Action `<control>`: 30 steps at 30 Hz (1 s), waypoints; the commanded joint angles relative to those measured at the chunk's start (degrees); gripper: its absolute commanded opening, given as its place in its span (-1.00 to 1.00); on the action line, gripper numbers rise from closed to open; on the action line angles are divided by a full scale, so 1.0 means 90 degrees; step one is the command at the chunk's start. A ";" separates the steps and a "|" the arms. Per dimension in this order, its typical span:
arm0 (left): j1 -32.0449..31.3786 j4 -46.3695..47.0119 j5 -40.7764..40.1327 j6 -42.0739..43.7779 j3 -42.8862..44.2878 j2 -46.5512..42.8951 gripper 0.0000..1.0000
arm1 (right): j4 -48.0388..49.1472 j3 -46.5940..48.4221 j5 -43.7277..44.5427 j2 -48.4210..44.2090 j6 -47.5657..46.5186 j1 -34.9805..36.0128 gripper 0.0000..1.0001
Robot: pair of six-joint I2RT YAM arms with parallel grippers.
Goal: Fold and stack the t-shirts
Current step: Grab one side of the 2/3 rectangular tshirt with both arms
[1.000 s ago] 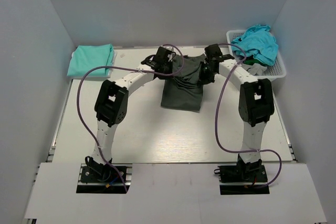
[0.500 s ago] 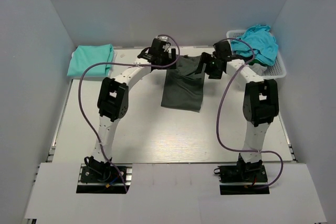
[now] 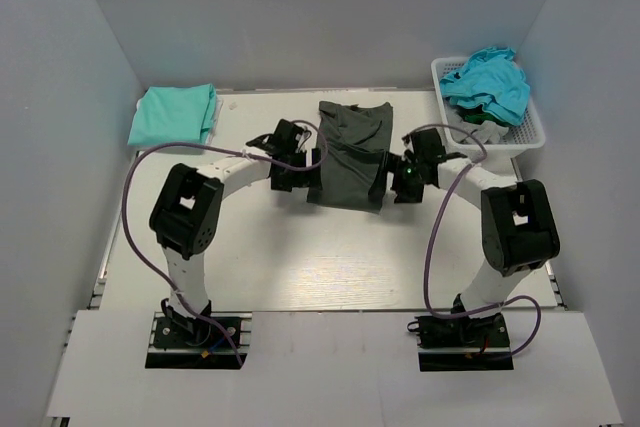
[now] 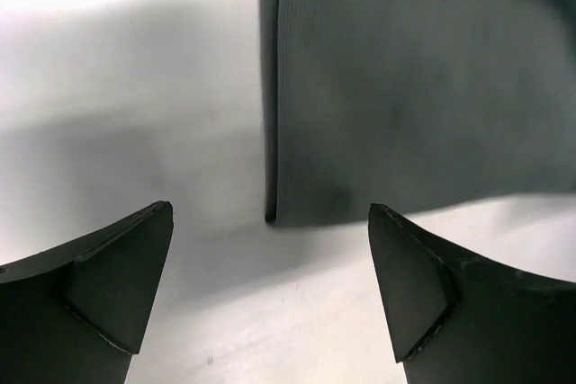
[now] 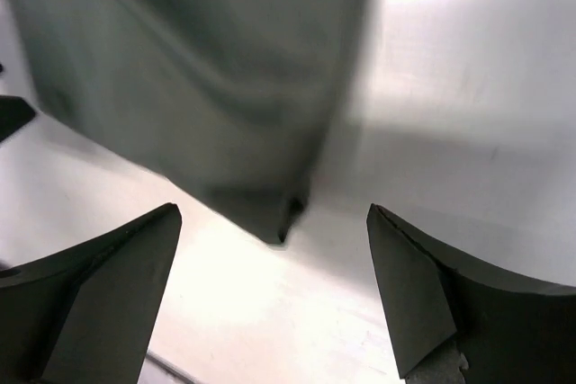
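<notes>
Two spread claws are set at the dark t-shirt's (image 3: 350,152) corners, left claw (image 4: 270,210) at 7 o'clock, right claw (image 5: 273,210) at 5; pinching for the next fold seems required.

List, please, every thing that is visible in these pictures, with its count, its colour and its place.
dark grey t-shirt: 1, charcoal, folded into a long strip, table centre
mint-green t-shirt: 1, mint, folded, far left corner
turquoise t-shirt: 1, turquoise, crumpled in the basket
grey cloth: 1, grey, in the basket under the turquoise one
basket: 1, white lattice, far right corner
table: 1, white
cables: 2, purple, one along each arm
left arm, right arm: 2, white and black, flanking the dark shirt
left fingers: 2, black, open, before a shirt corner
right fingers: 2, black, open, before a shirt corner
</notes>
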 commanded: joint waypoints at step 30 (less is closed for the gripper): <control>-0.0370 0.0114 0.0487 -0.0558 -0.0929 -0.0110 -1.00 | 0.0773 -0.1130 -0.0281 0.0034 0.0657 0.0252 -1.00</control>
